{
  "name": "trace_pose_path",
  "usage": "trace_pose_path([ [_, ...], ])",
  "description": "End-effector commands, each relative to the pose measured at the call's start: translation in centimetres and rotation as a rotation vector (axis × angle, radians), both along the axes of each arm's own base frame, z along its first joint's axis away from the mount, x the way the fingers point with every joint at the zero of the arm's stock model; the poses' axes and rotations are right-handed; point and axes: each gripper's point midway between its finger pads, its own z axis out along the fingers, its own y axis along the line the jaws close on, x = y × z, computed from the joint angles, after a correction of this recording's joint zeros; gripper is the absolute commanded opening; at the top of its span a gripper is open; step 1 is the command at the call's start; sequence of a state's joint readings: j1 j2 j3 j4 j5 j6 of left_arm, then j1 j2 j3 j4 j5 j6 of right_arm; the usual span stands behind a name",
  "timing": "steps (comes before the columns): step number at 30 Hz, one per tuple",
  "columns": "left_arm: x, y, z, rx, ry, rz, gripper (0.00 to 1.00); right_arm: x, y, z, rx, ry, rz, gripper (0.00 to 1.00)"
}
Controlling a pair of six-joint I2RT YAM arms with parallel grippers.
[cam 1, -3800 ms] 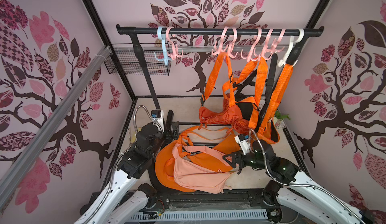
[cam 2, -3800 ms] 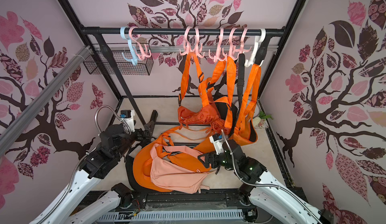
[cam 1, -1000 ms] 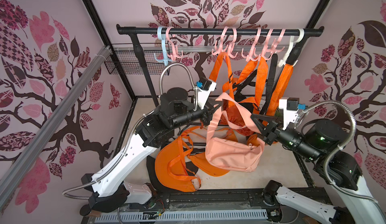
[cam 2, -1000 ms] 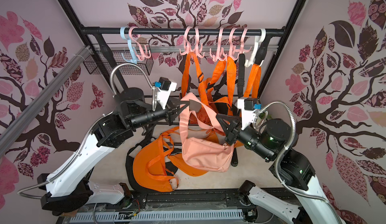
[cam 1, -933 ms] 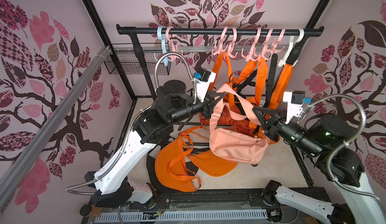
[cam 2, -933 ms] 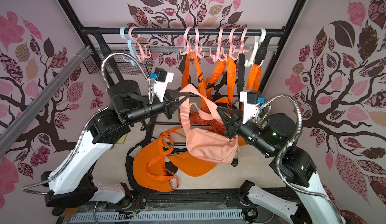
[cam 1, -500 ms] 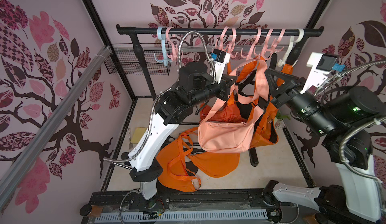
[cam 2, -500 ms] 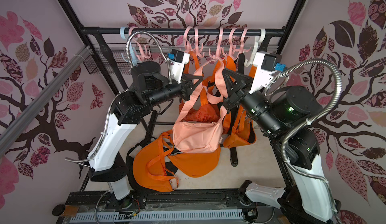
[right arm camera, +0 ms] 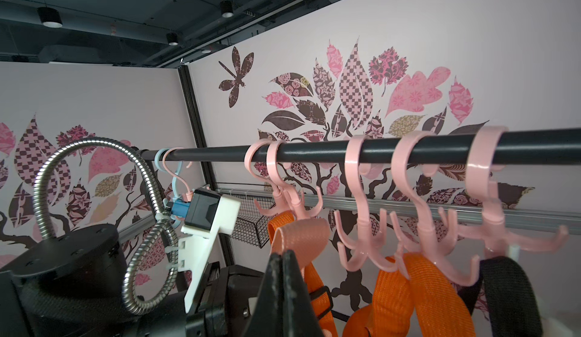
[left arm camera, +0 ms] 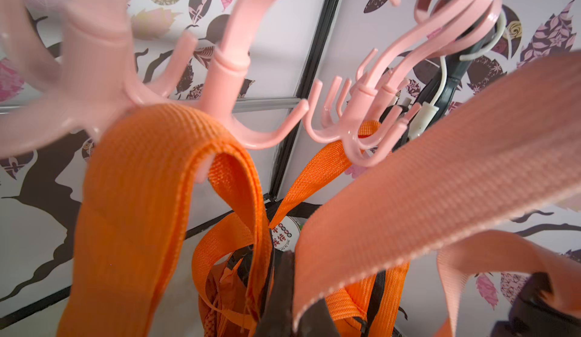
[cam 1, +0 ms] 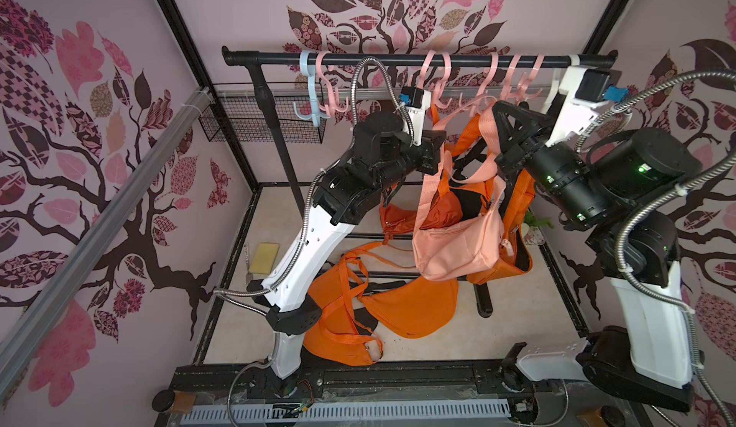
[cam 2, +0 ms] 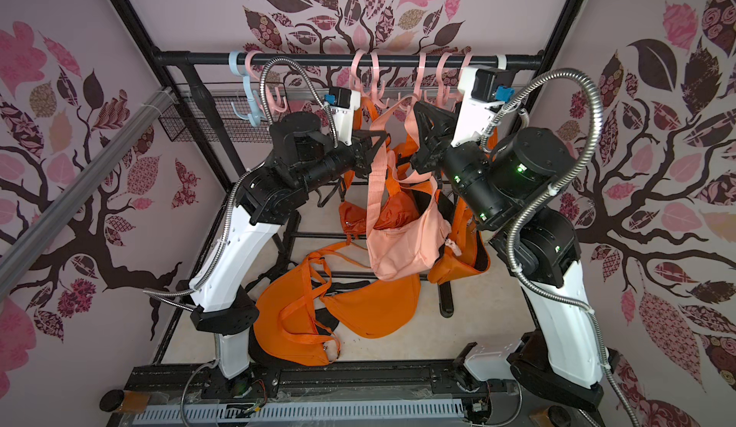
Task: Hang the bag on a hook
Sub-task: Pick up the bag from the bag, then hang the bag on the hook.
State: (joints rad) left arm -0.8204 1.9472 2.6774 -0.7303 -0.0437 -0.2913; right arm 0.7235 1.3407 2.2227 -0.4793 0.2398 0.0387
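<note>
The peach bag (cam 1: pixel 458 246) (cam 2: pixel 402 246) hangs in the air by its strap, below the black rail (cam 1: pixel 398 60) with its pink hooks (cam 1: pixel 438 94). My left gripper (cam 1: pixel 440 146) (cam 2: pixel 380 144) is shut on one side of the strap. My right gripper (cam 1: pixel 495 110) (cam 2: pixel 417 108) is shut on the strap's top loop, just under the hooks. In the right wrist view the gripper (right arm camera: pixel 283 263) pinches the peach strap (right arm camera: pixel 301 235) beside a free pink hook (right arm camera: pixel 361 241). In the left wrist view the strap (left arm camera: pixel 440 178) runs from the jaws toward the hook prongs (left arm camera: pixel 355 125).
Orange bags hang from hooks behind the peach one (cam 1: pixel 513 222), their straps over the prongs (left arm camera: pixel 157 178). More orange bags lie on the floor (cam 1: pixel 406 305). A wire basket (cam 1: pixel 259 118), a blue hook (cam 1: pixel 310 98) and a yellow sponge (cam 1: pixel 266 257) sit to the left.
Both arms have risen and moved back toward the rail, lifting the peach bag off the floor. Its strap loop now sits at hook level.
</note>
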Motion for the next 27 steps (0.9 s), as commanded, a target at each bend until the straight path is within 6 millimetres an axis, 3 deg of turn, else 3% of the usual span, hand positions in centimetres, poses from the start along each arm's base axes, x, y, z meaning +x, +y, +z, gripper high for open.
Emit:
trace_pose_path([
  [1,1.1,0.5,1.9,-0.079,-0.034,0.022,0.0,0.0,-1.4,1.9,0.026,-0.061,-0.049,0.0],
  [5,2.2,-0.6,-0.4,-0.038,0.007,0.015,0.0,2.0,-2.2,1.3,0.059,-0.021,-0.042,0.0],
  [12,3.9,-0.7,-2.4,-0.009,0.046,0.025,0.0,3.4,-1.3,0.9,0.038,0.0,-0.031,0.0],
  [16,3.9,-1.0,-3.7,0.02,0.076,0.009,0.0,4.2,-1.6,-1.3,0.045,0.05,-0.062,0.0],
  [20,3.6,-1.4,-5.3,0.057,0.109,-0.006,0.0,3.8,-2.8,-3.4,0.078,0.059,-0.084,0.0],
  [27,2.8,-1.9,-7.1,0.109,0.136,-0.032,0.0,5.1,-2.0,-7.1,0.071,0.143,-0.058,0.0],
])
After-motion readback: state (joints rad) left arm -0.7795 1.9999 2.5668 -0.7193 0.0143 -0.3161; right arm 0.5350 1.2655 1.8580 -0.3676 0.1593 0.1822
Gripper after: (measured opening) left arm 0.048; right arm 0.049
